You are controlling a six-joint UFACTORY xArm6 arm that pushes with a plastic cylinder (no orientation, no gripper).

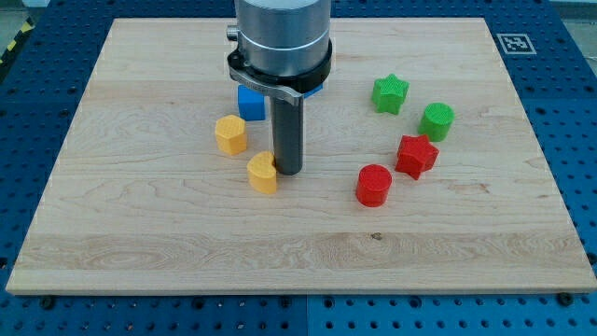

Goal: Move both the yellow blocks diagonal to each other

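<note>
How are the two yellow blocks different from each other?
The yellow hexagon block has flat sides; the yellow heart block has a rounded, notched outline. The hexagon sits farther toward the view's top left, apart from my tip; the heart sits right beside it. Both are yellow and similar in size.

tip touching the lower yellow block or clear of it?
Touching, as far as visible: my tip sits against the right side of the yellow heart block, no gap showing.
</note>
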